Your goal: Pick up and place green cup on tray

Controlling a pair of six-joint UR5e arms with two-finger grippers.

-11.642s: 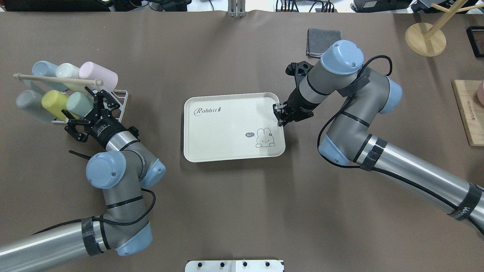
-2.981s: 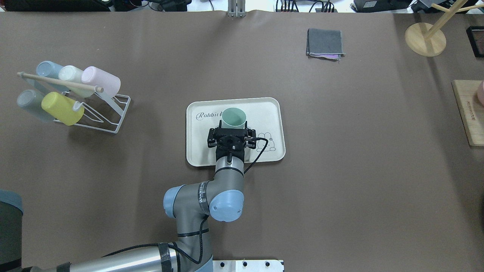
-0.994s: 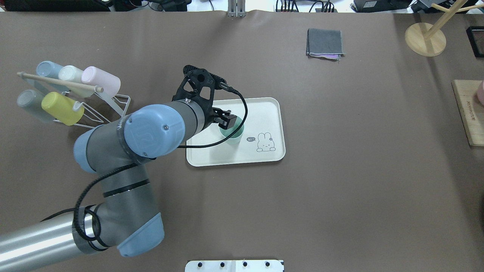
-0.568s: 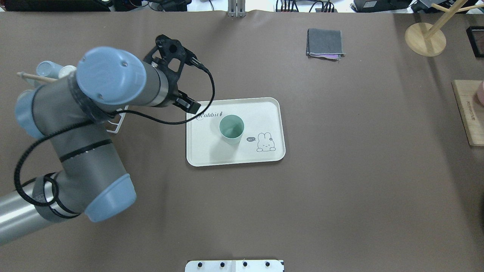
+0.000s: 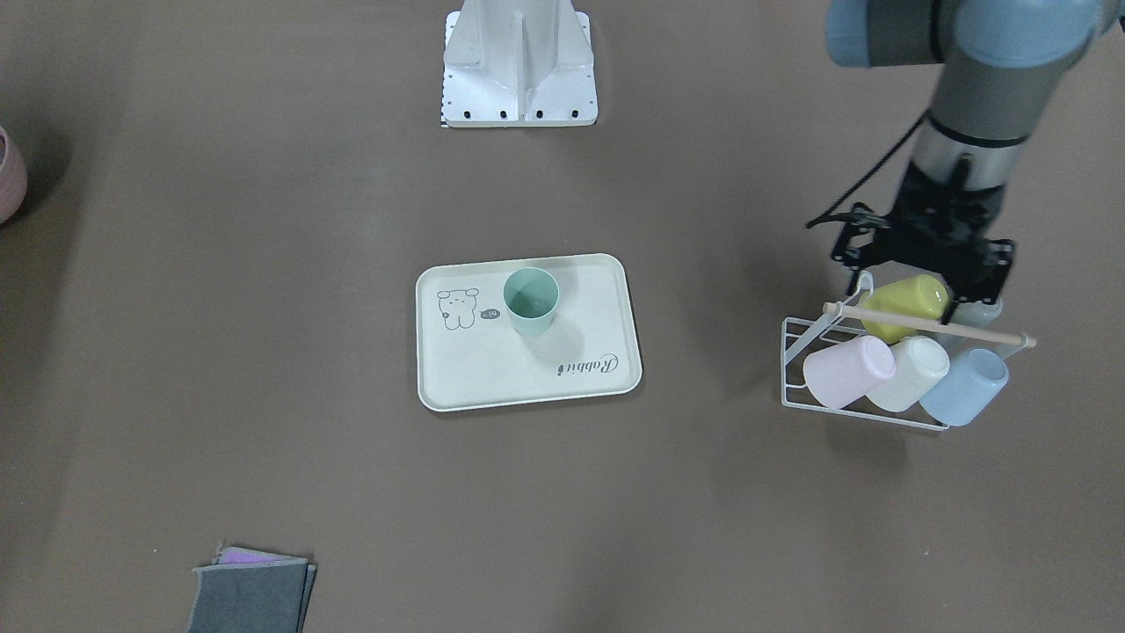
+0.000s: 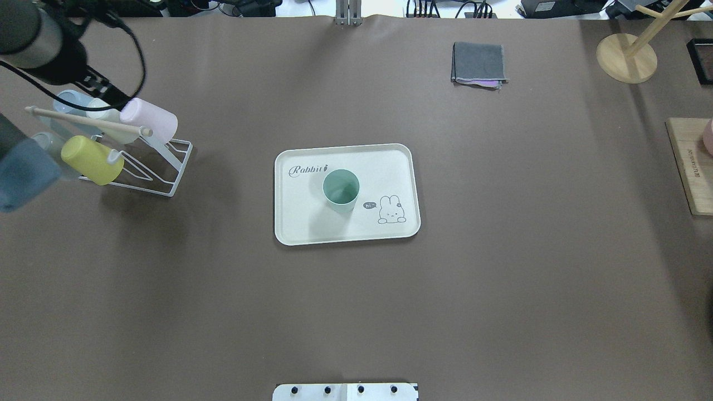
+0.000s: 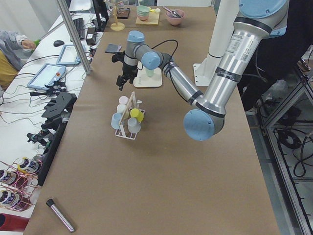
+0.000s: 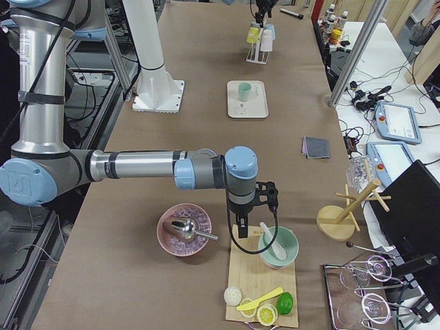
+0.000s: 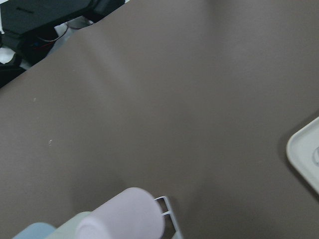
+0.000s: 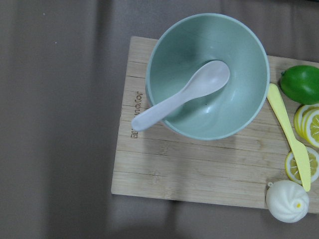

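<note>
The green cup [image 6: 341,189] stands upright and alone on the cream tray [image 6: 312,220], between the "Rabbit" script and the drawing; it also shows in the front view [image 5: 531,301] on the tray [image 5: 492,369]. My left gripper [image 5: 925,264] hangs over the cup rack [image 5: 866,409], far from the tray, empty, its jaws apparently spread. It sits at the top left of the overhead view [image 6: 103,89]. My right gripper [image 8: 242,230] shows only in the exterior right view, above a wooden board; I cannot tell whether it is open or shut.
The wire rack [image 6: 161,167] holds a yellow cup [image 6: 89,159], a pink cup [image 6: 150,117] and other pale cups. A grey cloth [image 6: 479,62] lies at the back. A green bowl with a spoon [image 10: 209,74] sits on a wooden board under my right wrist.
My left gripper let go of the green cup on the tray, then swung left and back to above the rack. The cup stays upright on the tray.
</note>
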